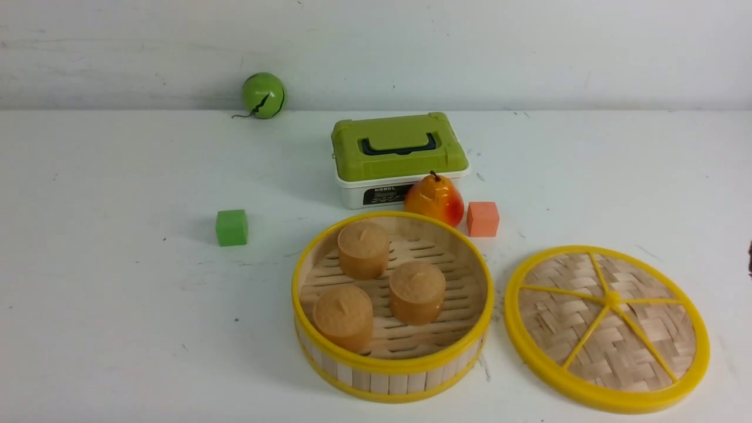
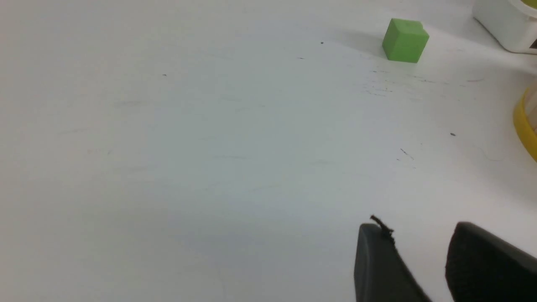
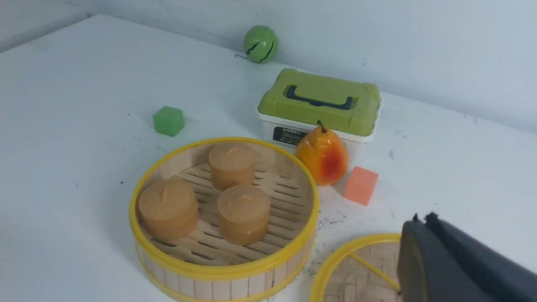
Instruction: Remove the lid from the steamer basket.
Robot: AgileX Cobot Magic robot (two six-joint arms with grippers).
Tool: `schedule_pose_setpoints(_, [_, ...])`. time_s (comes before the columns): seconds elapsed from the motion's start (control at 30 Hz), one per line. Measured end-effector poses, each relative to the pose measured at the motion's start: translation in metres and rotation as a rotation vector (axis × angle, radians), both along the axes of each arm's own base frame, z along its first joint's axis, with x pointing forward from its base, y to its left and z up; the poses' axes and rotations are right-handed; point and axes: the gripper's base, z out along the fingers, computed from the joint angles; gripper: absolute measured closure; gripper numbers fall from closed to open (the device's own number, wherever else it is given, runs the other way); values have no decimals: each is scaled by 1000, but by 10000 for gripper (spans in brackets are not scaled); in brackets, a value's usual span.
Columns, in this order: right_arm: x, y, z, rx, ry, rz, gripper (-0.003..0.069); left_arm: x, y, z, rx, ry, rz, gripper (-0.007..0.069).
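Observation:
The steamer basket (image 1: 392, 367) stands uncovered at the front middle of the table, with three brown round buns (image 1: 417, 292) on its slatted floor. The lid (image 1: 608, 326) lies flat on the table just right of the basket, apart from it. My right gripper (image 3: 423, 220) is shut and empty, raised to the right of the lid, with the basket (image 3: 222, 274) to its left. My left gripper (image 2: 417, 228) is open and empty over bare table left of the basket, whose yellow rim (image 2: 524, 126) shows at the edge of the left wrist view.
A white box with a green top (image 1: 399, 155) stands behind the basket. A pear (image 1: 435, 200) and an orange cube (image 1: 483, 219) sit between them. A green cube (image 1: 231, 227) lies to the left, and a green ball (image 1: 263, 95) is by the back wall.

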Motion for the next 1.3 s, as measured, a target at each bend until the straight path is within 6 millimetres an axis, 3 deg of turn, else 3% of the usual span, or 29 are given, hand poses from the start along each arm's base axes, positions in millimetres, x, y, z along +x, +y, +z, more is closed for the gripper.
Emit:
schedule_pose_setpoints(0.2, [-12,-6,2,-62,-69,-27,680,0,0,0,0,0,0,385])
schedule_pose_setpoints(0.4, [-10,-13,-22,-45,-134,-115,680,0,0,0,0,0,0,385])
schedule_pose_setpoints(0.57, [-16,-26,-75,17,-175,-258,680,0,0,0,0,0,0,385])
schedule_pose_setpoints(0.8, [-35,-41,-155,165,-81,-464,680,0,0,0,0,0,0,385])
schedule_pose_setpoints(1.0, [-42,-44,-175,134,71,-525,680,0,0,0,0,0,0,385])
schedule_pose_setpoints(1.3, [-44,-45,-177,124,121,-535,681,0,0,0,0,0,0,385])
